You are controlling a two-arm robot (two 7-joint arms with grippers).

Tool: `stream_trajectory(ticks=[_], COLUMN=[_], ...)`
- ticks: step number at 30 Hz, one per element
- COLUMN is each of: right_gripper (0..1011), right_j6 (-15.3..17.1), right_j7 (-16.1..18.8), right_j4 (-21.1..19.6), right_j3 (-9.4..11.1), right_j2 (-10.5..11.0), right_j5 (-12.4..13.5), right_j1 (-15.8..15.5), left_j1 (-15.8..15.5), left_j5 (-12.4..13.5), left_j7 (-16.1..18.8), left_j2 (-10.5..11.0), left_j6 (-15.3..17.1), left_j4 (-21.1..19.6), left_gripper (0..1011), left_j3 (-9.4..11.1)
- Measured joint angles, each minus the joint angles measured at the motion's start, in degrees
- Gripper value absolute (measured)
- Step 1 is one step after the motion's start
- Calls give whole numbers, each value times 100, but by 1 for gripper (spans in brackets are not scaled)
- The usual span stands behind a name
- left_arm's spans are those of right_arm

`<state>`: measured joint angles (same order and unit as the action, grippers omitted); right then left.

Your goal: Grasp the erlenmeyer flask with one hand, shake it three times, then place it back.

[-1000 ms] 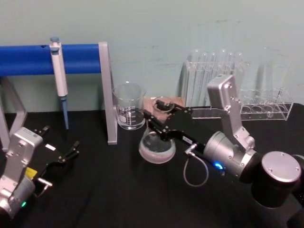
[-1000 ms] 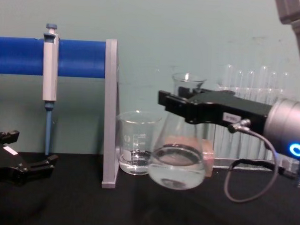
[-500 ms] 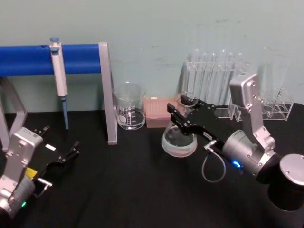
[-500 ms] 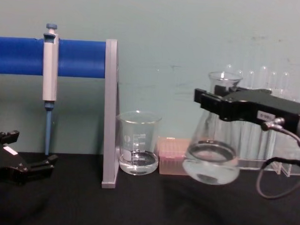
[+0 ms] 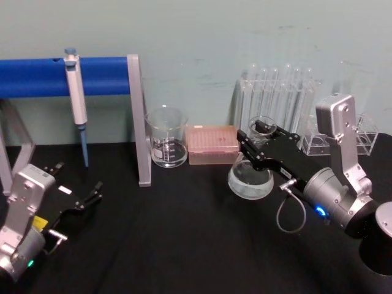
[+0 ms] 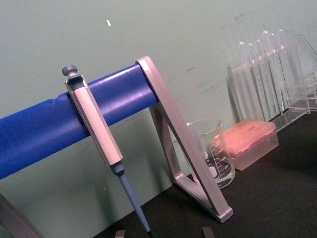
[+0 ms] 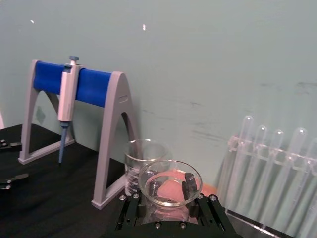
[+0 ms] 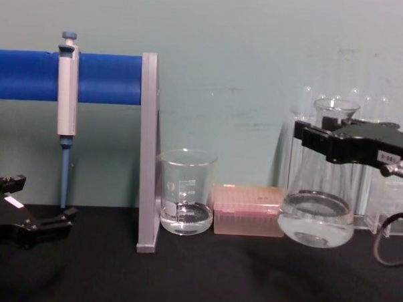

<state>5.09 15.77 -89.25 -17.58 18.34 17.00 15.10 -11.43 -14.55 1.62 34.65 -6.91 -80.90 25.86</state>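
The clear erlenmeyer flask [image 5: 250, 176] [image 8: 317, 213] hangs a little above the black table, right of centre, with a little clear liquid in its wide base. My right gripper [image 5: 262, 142] [image 8: 329, 140] is shut on its narrow neck, coming in from the right. In the right wrist view the flask's round mouth [image 7: 170, 182] sits between the black fingers [image 7: 188, 184]. My left gripper [image 5: 76, 187] [image 8: 25, 213] rests open low at the far left, holding nothing.
A glass beaker [image 5: 166, 137] and a pink tip box [image 5: 212, 144] stand to the left of the flask. Test tube racks [image 5: 278, 101] line the back right. A blue stand [image 5: 138, 116] holding a pipette [image 5: 75, 92] fills the back left. Bare black table lies in front.
My right gripper has carried the flask from in front of the pink box to the right, uncovering it. The left arm has not moved.
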Motion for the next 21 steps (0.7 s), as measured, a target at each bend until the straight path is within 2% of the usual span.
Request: stream_trajectory(ticks=[11, 21], right_gripper=[453, 453], right_j6=[64, 81], right_j7=[-78, -79], right_j4=[-57, -48], right_j3=[188, 243], right_j2=[-41, -111], right_j5=[-96, -165], right_j1=[-106, -124], left_j1=[0, 0], left_j5=[0, 0], left_j7=[0, 0], left_j2=[0, 0], left_j6=[0, 0], left_j4=[0, 0], left_gripper=[1001, 1001], left_j3=[0, 0])
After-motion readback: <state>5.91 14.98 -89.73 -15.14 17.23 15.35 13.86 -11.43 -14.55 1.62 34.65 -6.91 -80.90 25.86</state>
